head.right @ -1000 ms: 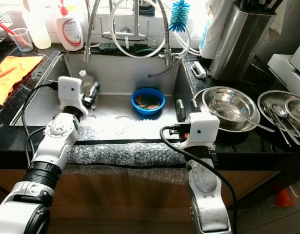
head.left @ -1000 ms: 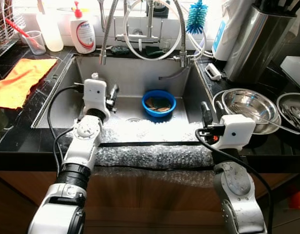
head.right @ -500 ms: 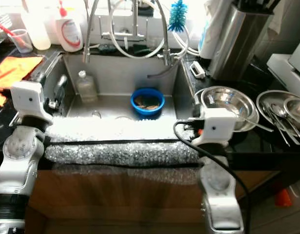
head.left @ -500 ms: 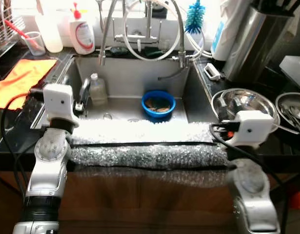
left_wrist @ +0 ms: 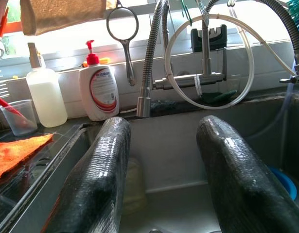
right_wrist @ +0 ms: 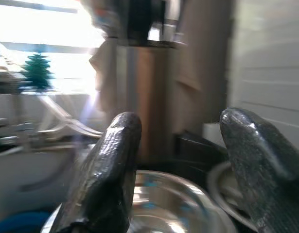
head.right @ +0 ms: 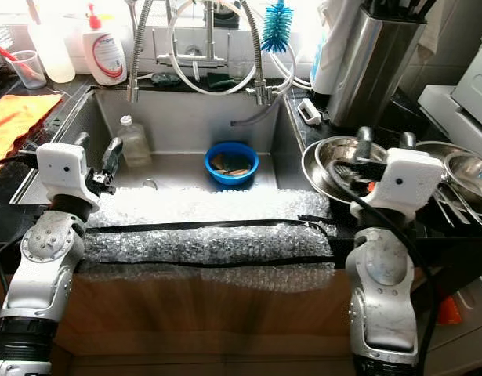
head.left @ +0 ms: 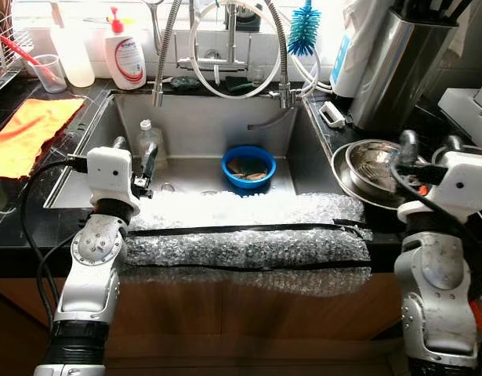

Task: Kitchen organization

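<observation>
Left claw sits over the left end of the stainless steel sink basin, fingers spread, nothing between them. Just past it, a small clear plastic bottle stands upright on the sink floor by the left wall

Right claw is raised above the black stone desk on the right of the sink, fingers apart and empty, hovering over the round stainless steel bowl; the right wrist view is blurred, bowl visible under the fingers

Round blue plastic bowl with brownish contents sits mid-sink under the coiled spring faucet. Sheet of clear bubble wrap lies draped over the sink's front edge

Orange cloth lies flat on the desk left of the sink. White soap pump bottle with red label stands at the back ledge, blue bottle brush near the faucet
</observation>
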Motion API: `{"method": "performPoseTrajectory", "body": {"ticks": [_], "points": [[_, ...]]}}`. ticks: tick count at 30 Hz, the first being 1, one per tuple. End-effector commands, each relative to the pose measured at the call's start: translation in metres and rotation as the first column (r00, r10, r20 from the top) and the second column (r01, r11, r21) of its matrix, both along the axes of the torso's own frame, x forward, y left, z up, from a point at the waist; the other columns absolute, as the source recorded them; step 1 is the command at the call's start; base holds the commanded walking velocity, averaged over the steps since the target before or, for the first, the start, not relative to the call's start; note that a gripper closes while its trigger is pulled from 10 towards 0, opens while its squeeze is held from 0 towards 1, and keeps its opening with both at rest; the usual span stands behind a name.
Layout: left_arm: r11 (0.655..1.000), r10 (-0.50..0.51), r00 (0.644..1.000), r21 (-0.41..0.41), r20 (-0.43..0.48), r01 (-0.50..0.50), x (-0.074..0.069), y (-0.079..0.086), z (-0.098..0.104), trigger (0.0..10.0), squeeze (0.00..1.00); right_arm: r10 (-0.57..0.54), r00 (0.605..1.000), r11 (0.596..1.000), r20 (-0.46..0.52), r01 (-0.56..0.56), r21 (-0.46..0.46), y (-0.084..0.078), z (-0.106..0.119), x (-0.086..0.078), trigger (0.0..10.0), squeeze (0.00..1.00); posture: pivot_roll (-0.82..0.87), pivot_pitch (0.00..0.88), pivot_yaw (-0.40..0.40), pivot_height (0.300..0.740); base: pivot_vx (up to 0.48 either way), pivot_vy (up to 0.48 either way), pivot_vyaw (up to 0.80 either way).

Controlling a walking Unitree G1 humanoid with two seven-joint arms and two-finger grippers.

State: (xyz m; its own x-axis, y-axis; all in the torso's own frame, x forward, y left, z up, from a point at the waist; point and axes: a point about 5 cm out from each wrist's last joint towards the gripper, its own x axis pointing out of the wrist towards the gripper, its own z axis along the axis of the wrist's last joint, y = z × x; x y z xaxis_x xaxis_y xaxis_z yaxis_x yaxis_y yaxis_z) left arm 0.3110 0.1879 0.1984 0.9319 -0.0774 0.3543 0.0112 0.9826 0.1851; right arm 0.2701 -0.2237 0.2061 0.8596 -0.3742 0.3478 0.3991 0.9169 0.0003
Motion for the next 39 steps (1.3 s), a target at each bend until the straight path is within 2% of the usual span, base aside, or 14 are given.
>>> {"method": "performPoseTrajectory", "body": {"ticks": [1, 4, 6, 8, 11, 18, 24, 27, 30, 39], "points": [[1.000, 0.001, 1.000, 0.023, -0.013, -0.001, -0.002, -0.001, -0.001, 10.0, 0.00, -0.077, 0.997, 0.996, 0.002, 0.077, 0.033, -0.014, 0.002, -0.004, 10.0, 0.00, -0.11, 0.045, -0.048, 0.740, 0.000, 0.000, 0.00], [1.000, -0.002, 1.000, 0.026, -0.018, 0.003, -0.001, -0.002, -0.003, 10.0, 0.00, -0.156, 0.988, 0.978, -0.018, 0.157, 0.140, -0.029, -0.003, -0.008, 10.0, 0.00, -0.11, 0.048, -0.052, 0.740, 0.000, 0.000, 0.00], [1.000, -0.002, 1.000, 0.027, -0.019, 0.003, -0.001, -0.002, -0.002, 10.0, 0.00, -0.160, 0.987, 0.976, -0.020, 0.162, 0.148, -0.030, -0.003, -0.008, 10.0, 0.00, -0.11, 0.048, -0.052, 0.740, 0.000, 0.000, 0.00], [1.000, -0.002, 1.000, 0.023, -0.018, 0.002, -0.001, -0.003, -0.002, 10.0, 0.00, -0.154, 0.988, 0.965, -0.021, 0.155, 0.212, -0.030, -0.008, -0.011, 10.0, 0.00, -0.11, 0.050, -0.053, 0.740, 0.000, 0.000, 0.00], [1.000, -0.003, 1.000, 0.026, -0.018, 0.003, -0.002, -0.004, -0.003, 10.0, 0.00, -0.126, 0.992, 0.958, 0.001, 0.122, 0.260, -0.023, -0.008, -0.013, 10.0, 0.00, -0.10, 0.046, -0.058, 0.740, 0.000, 0.000, 0.00], [1.000, -0.001, 1.000, 0.026, -0.018, 0.001, -0.002, -0.006, -0.004, 10.0, 0.00, -0.026, 1.000, 0.957, 0.016, 0.020, 0.288, -0.009, -0.011, -0.009, 10.0, 0.00, -0.10, 0.038, -0.069, 0.740, 0.000, 0.000, 0.00], [1.000, 0.001, 1.000, 0.030, -0.021, 0.000, -0.004, -0.006, -0.007, 10.0, 0.00, -0.056, 0.998, 0.938, 0.001, 0.053, 0.343, -0.012, -0.017, -0.009, 10.0, 0.00, -0.09, 0.028, -0.075, 0.740, 0.000, 0.000, 0.00], [0.999, 0.002, 1.000, 0.032, -0.022, -0.001, -0.004, -0.006, -0.007, 10.0, 0.00, -0.086, 0.996, 0.939, -0.002, 0.081, 0.335, -0.015, -0.018, -0.009, 10.0, 0.00, -0.08, 0.024, -0.077, 0.740, 0.000, 0.000, 0.00], [0.999, 0.002, 1.000, 0.033, -0.023, -0.001, -0.005, -0.007, -0.008, 10.0, 0.00, -0.101, 0.995, 0.916, -0.016, 0.099, 0.390, -0.019, -0.022, -0.008, 10.0, 0.00, -0.08, 0.019, -0.080, 0.740, 0.000, 0.000, 0.00], [1.000, -0.002, 1.000, 0.027, -0.023, 0.003, -0.005, -0.009, -0.010, 10.0, 0.00, -0.099, 0.994, 0.937, -0.041, 0.107, 0.331, -0.023, -0.025, -0.014, 10.0, 0.00, -0.08, 0.012, -0.083, 0.740, 0.000, 0.000, 0.00]]}}
